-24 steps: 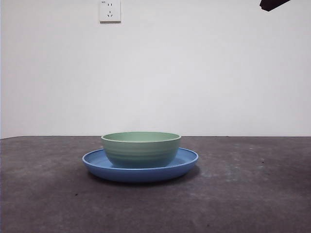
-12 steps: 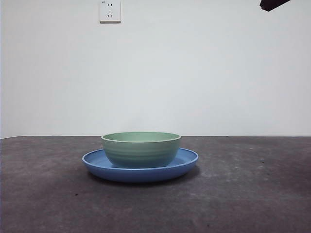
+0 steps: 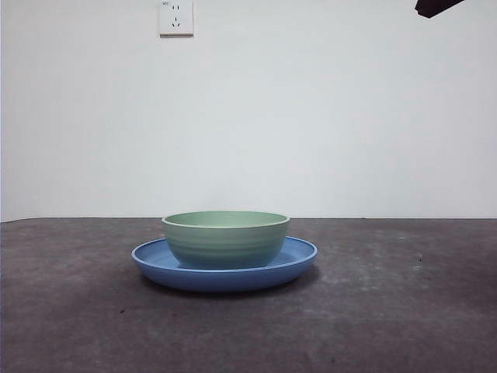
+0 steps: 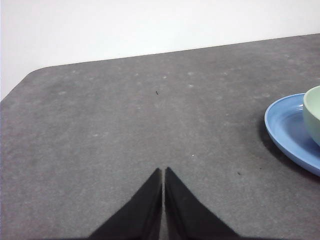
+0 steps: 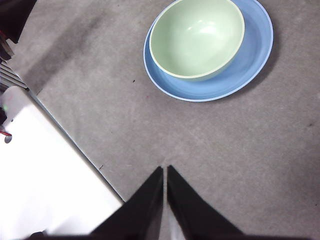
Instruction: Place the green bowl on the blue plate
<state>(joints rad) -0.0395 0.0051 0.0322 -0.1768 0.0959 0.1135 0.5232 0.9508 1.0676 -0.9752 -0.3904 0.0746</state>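
While both arms wait away from the dishes, the green bowl point(image 3: 225, 238) sits upright inside the blue plate point(image 3: 299, 255), resting on the plate's floor and set about at its centre in the front view, so that about as much blue shows on the right as on the left. Plate and bowl stand together on the dark grey table point(image 3: 404, 311), about midway between its left and right sides and nearer the far edge than the camera. Seen from the right wrist camera, the bowl point(image 5: 196, 37) is empty and glossy, with a crescent of plate point(image 5: 252, 55) showing around one side of it. The right gripper point(image 5: 164, 171) hangs above bare table, well apart from the plate, its two black jaws pressed together with nothing between them. The left gripper point(image 4: 163, 172) also has its jaws closed tip to tip on nothing, over bare table, with the plate's rim point(image 4: 282, 131) and a sliver of the bowl point(image 4: 314, 117) off to one side. A white wall socket point(image 3: 175, 16) sits high on the far wall, and a black arm tip point(image 3: 435, 7) shows at the top right corner.
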